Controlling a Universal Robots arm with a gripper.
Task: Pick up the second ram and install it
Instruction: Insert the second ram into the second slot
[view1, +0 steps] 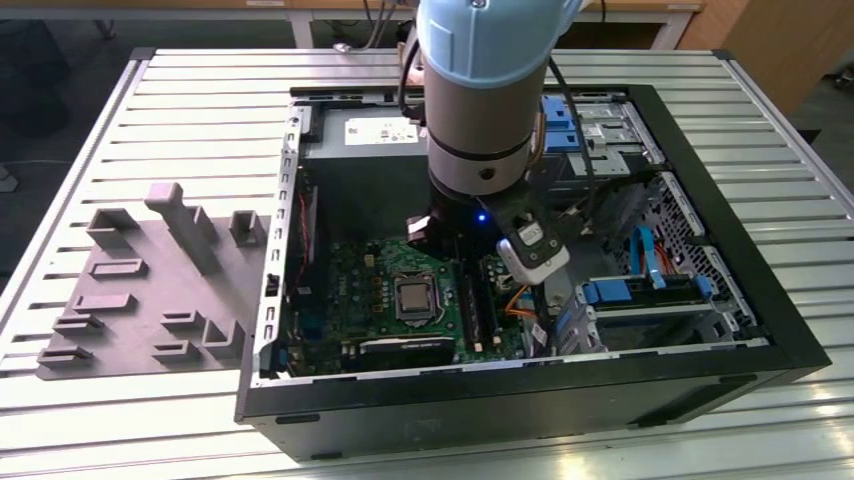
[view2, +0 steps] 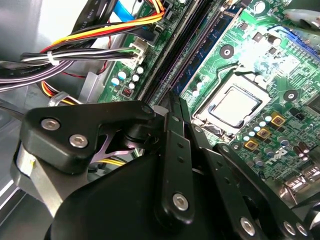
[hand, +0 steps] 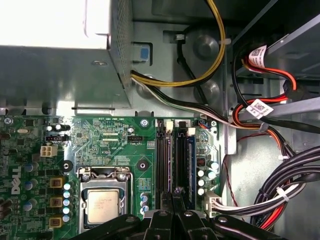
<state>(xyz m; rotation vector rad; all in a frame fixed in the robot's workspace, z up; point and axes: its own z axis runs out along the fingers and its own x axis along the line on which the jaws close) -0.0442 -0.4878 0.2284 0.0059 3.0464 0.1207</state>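
Exterior view: the arm's gripper (view1: 451, 232) is down inside the open PC case (view1: 747, 330), over the motherboard (view1: 350, 290) (grey holder tray (view1: 147, 290) sits outside). Second wrist view: fingers (view2: 176, 131) pinched narrow on the second ram (view2: 176, 102), edge-on. First wrist view: it's right above the memory slots (hand: 172, 160).

My exterior view looks down at a slant from above on the whole worktop (view1: 200, 110) and the open computer case (view1: 747, 300), from a fair way off. My first wrist view faces straight down, close over the motherboard (hand: 115, 135). My second wrist view looks at it slantwise, past the pincer (view2: 175, 107). Both wrist views share the processor socket (hand: 102, 205) (view2: 235, 107) and memory slots (hand: 172, 160) (view2: 192, 55).
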